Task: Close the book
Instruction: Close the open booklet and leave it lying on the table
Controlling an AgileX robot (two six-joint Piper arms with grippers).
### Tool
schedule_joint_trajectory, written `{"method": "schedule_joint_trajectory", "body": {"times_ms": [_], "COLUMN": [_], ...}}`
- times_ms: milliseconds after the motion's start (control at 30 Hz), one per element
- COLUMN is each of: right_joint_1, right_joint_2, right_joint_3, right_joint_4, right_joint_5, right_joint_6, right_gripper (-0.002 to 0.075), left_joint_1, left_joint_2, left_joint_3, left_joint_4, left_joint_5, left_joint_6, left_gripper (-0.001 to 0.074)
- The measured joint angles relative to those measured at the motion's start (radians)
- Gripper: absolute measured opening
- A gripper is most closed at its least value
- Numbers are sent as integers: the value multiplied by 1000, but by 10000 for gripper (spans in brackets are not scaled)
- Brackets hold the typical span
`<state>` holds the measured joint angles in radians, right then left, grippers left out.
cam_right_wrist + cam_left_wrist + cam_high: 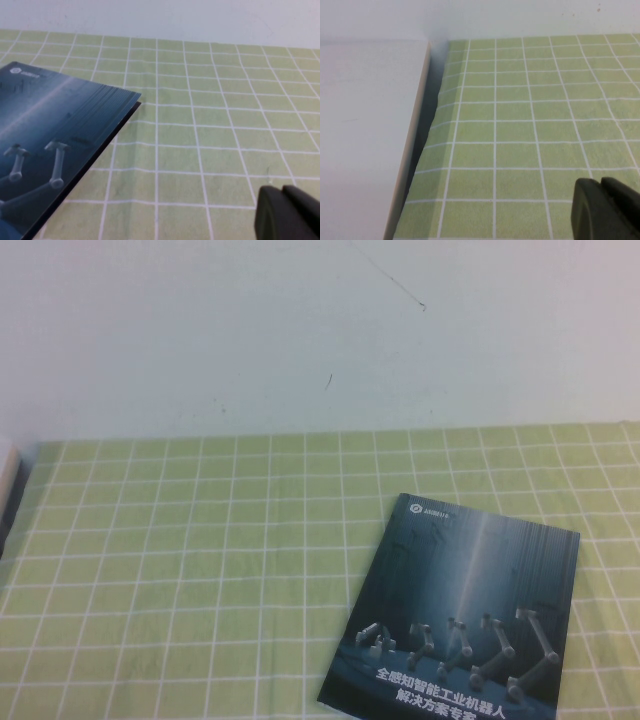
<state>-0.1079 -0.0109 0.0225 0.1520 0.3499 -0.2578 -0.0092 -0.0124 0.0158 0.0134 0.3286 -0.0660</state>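
Book (460, 615) lies closed, dark-blue cover up, near clenched right gripper (283, 196); clenched left gripper (601, 188) hovers over green cloth (520, 125).

A book (460, 610) lies shut and flat on a green cloth (180, 560) with a white grid, close to the near right corner of the surface. Its dark blue cover faces up, showing a row of robot arms and white Chinese lettering. The book sits askew to the grid lines. A pale wall (300, 330) rises along the far edge, and a white board (8, 465) meets the left edge.
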Motion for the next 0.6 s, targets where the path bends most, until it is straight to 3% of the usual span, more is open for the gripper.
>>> {"method": "schedule_joint_trajectory", "body": {"times_ms": [600], "right_joint_1": [-25], "right_joint_2": [0], "right_joint_3": [0], "right_joint_4": [2], "right_joint_5": [0], "right_joint_6": [0], "right_gripper": [-3], "left_joint_1": [0], "left_joint_2": [0], "left_joint_3": [0], "left_joint_4": [0], "left_joint_5": [0], "left_joint_6": [0], "left_gripper": [-4]}}
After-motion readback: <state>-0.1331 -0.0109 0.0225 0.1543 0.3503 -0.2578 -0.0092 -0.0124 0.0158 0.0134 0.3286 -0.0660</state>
